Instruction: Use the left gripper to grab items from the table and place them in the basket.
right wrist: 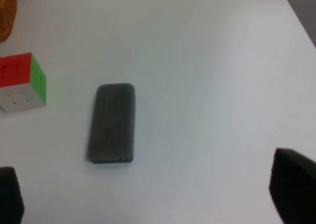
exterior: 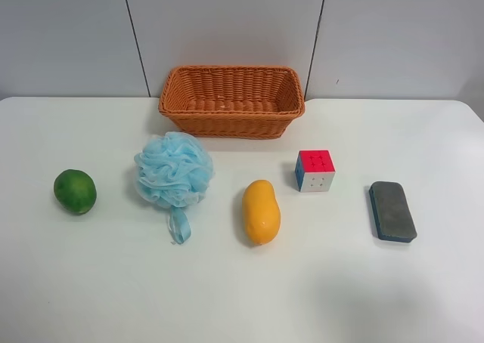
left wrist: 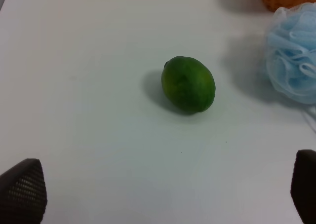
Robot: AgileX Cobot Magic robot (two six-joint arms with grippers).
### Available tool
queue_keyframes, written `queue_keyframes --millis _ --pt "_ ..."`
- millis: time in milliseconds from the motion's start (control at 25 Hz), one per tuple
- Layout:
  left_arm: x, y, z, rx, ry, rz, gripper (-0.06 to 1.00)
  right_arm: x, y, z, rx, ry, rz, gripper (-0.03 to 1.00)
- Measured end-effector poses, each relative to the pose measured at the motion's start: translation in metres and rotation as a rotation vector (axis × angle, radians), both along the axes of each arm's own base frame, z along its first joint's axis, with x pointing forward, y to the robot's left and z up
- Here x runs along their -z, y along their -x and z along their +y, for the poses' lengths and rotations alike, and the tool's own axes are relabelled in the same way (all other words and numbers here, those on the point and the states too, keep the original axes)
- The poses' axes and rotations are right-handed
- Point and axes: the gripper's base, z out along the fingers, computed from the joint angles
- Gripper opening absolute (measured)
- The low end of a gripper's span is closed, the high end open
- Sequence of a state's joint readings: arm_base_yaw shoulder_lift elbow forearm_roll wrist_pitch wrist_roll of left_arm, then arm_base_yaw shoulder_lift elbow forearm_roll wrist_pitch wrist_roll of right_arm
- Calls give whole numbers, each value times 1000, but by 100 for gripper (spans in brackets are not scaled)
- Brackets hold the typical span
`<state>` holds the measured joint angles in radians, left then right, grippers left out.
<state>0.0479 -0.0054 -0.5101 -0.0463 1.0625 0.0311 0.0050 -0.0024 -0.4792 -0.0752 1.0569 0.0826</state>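
White bench (exterior: 423,298) holds the basket (exterior: 231,120) by its back edge. Your left claw (left wrist: 163,189) is spread wide, empty, green fruit (left wrist: 188,84) lying before it.

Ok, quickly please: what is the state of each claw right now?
Left claw: open, holding nothing; it is not touching the green fruit.
Right claw: open, holding nothing.

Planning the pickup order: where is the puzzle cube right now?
In the exterior high view, the puzzle cube sits right of centre, between the mango and the eraser, near the basket's right corner.
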Motion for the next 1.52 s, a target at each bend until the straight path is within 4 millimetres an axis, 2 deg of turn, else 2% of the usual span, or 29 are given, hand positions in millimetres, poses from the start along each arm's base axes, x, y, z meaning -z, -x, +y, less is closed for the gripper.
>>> queue_keyframes --millis 1520 --pt "0 0 0 0 0 0 99 0 0 0 0 0 0 99"
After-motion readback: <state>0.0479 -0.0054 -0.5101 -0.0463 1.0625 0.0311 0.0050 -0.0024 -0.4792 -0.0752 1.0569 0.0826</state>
